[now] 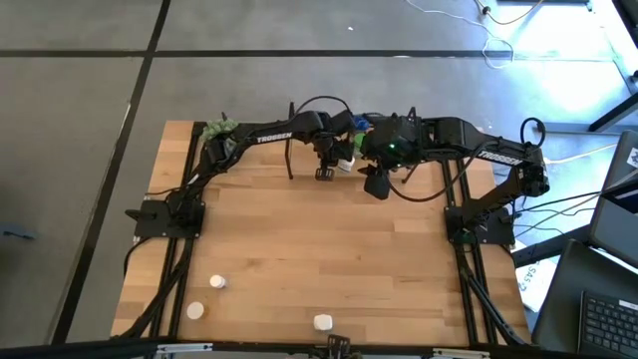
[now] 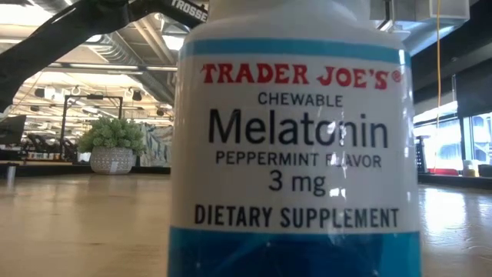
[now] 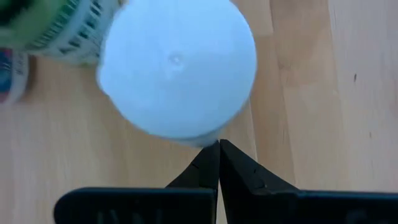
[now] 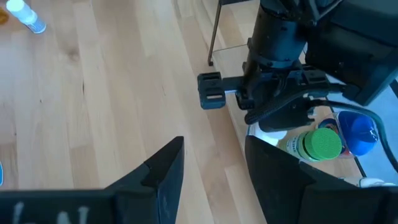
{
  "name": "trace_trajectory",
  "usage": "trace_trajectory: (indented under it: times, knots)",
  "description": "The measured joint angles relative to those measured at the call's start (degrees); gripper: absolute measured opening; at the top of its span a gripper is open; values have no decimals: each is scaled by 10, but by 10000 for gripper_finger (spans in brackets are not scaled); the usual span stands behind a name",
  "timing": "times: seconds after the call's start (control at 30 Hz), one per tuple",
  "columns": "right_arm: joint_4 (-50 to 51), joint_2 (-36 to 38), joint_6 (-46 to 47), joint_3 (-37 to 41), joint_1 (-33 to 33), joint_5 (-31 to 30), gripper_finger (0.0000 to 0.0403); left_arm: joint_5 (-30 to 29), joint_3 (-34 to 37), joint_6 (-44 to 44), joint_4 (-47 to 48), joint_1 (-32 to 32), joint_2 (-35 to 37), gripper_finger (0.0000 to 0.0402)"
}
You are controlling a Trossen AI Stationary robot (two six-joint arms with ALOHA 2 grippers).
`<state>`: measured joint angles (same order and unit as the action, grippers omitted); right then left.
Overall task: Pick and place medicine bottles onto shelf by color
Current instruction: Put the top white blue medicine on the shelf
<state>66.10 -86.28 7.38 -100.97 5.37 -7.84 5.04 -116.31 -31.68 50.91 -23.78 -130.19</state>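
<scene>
Bottles wait at the shelf as two arms meet. The left gripper, its two dark fingers pressed tip to tip and holding nothing, hovers with a white round-capped medicine bottle just beyond its fingertips. A green-labelled white bottle lies right behind that cap. The right gripper hangs nearby with its fingers partly open and empty above the light-wood counter. Ahead of it, close to the other arm, stand a green-capped bottle and a blue-capped bottle side by side.

Both arms work at the black-framed low wooden shelf. Three more white bottles sit well apart from either gripper, and one of them, a white plastic melatonin bottle with blue bands, fills the low view.

The bottles are probably light, rigid plastic, and their glossy labels look slippery. They are likely to tip or roll at a nudge, as they are narrow and packed close together. The safest hold seems to be across the round body just under the cap, fingers opened first and lowered squarely. A pinch on the smooth cap top would probably slide off. Cap and label colour mark each bottle for sorting.
</scene>
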Motion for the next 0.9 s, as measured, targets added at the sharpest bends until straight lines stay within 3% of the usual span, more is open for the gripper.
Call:
trace_trajectory:
  times: [0.33,0.53,0.9]
  knots:
    - [-8,0,0,0,0,0,173,-4,0,-17,2,16,0,0]
    - [-8,0,3,0,0,1,173,-71,0,-38,59,4,0,0]
    - [-23,0,1,0,0,1,173,-38,0,-5,-14,-20,0,0]
